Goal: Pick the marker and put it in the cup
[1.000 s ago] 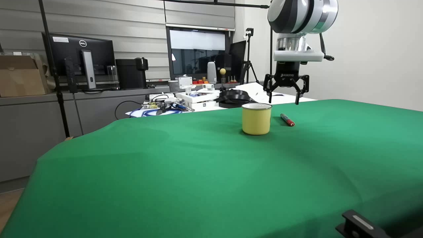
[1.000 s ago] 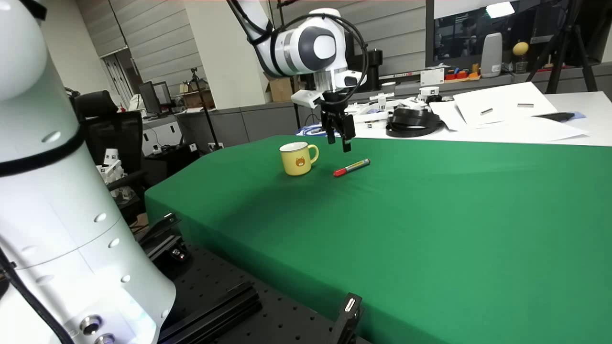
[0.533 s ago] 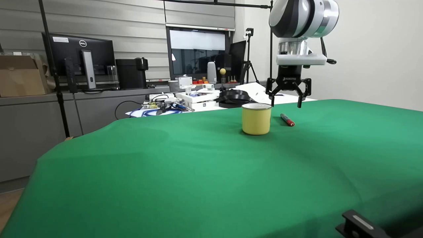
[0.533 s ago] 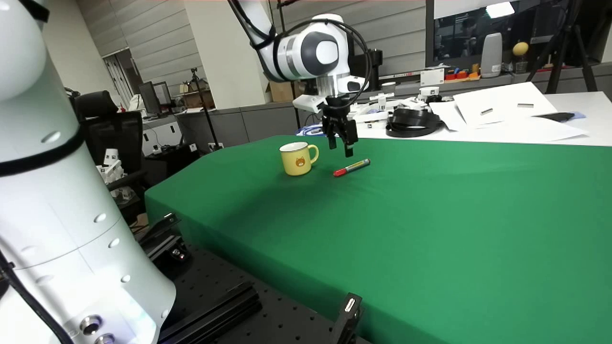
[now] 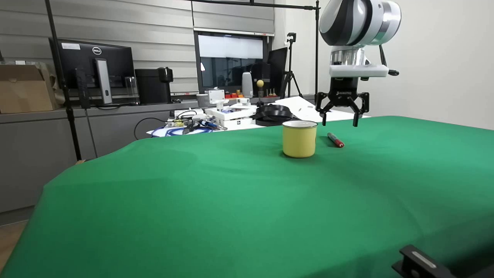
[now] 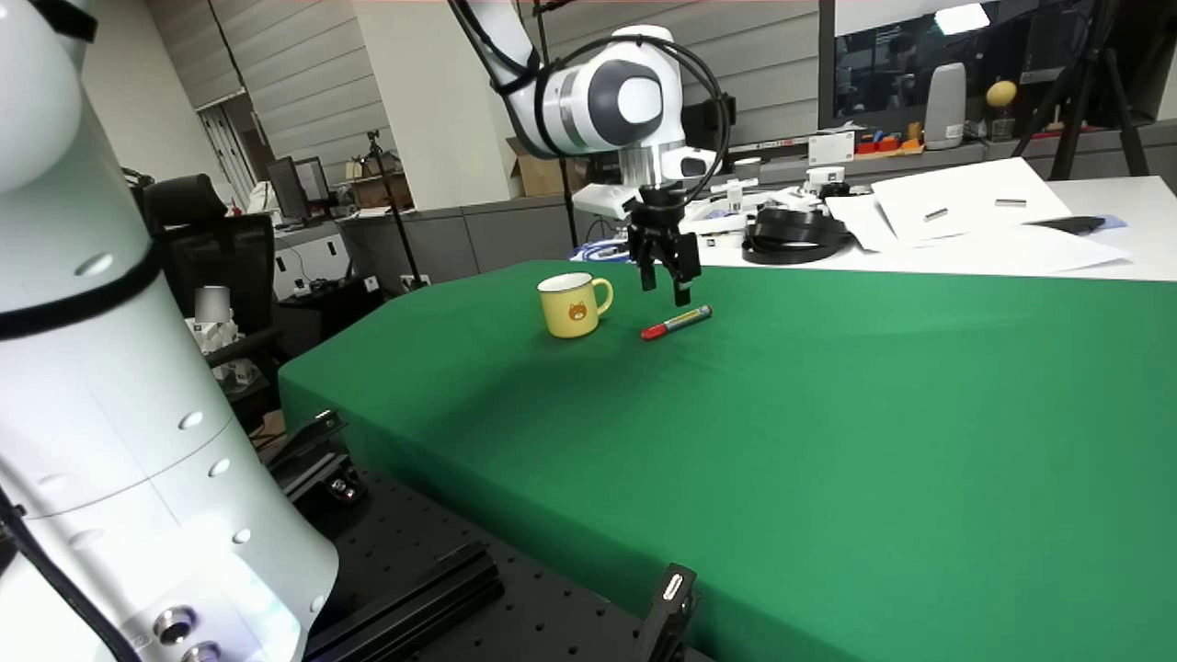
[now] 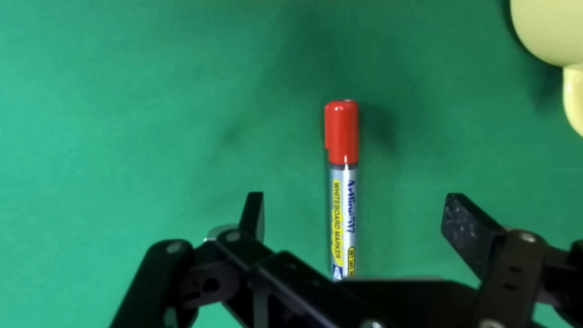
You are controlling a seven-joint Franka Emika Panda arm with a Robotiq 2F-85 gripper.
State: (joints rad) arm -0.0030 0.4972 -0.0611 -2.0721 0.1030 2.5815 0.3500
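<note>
The marker has a red cap and a grey-white barrel. It lies flat on the green cloth in both exterior views (image 5: 335, 140) (image 6: 678, 323). The cup is a yellow mug, upright beside the marker, in both exterior views (image 5: 299, 139) (image 6: 568, 308). My gripper (image 5: 339, 124) is open and empty above the marker, apart from it; it also shows in an exterior view (image 6: 666, 292). In the wrist view the marker (image 7: 342, 136) runs between the open fingers (image 7: 469, 232), nearer the left one. The gripper body hides its lower end. Part of the cup (image 7: 553, 32) shows at the top right.
The green cloth (image 6: 828, 441) covers the table. Behind it, a white table (image 6: 1131, 207) holds papers, a black coil (image 6: 795, 236) and white parts. Black clamps (image 6: 671, 607) stand at the near table edge.
My gripper has moved to the right and somewhat lower in both exterior views, staying open. The marker and the cup have not moved.
</note>
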